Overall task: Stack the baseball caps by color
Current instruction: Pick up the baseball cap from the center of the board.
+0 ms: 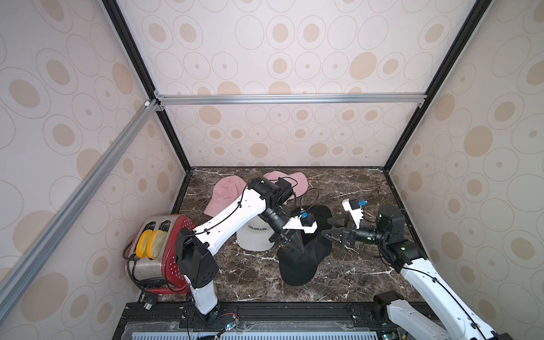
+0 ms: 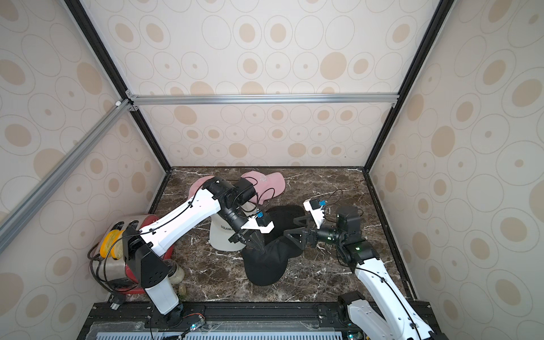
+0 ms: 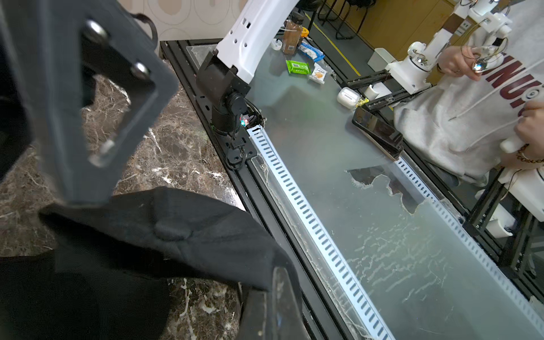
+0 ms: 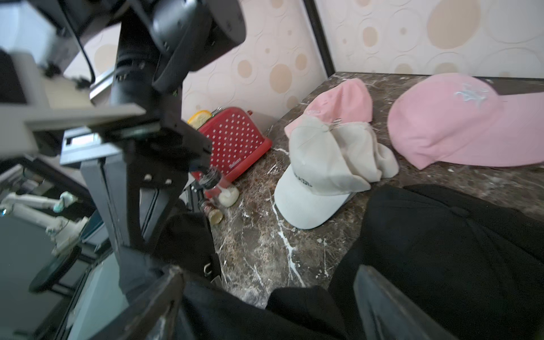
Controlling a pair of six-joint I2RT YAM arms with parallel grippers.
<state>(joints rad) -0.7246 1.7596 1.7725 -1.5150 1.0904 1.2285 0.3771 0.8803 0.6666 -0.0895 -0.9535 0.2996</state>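
Pink caps are lying upper left, with the white cap at centre. Right of it, your left gripper is pinching the black cap by its crown, and the cap's long axis is running toward the lower edge. Further right, your right gripper is hovering with its jaws wide apart, just beside that crown and near the rear black cap.

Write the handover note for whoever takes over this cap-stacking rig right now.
Left tool: shut, pinching the front black cap's fabric.
Right tool: open, gripping nothing, at the black caps.
Caps: a pink cap and a second pink cap lie apart at the back; white caps piled mid-table; rear black cap behind the pinched one.
Done: whites look piled together.
Left: stack the blacks, then the pinks.
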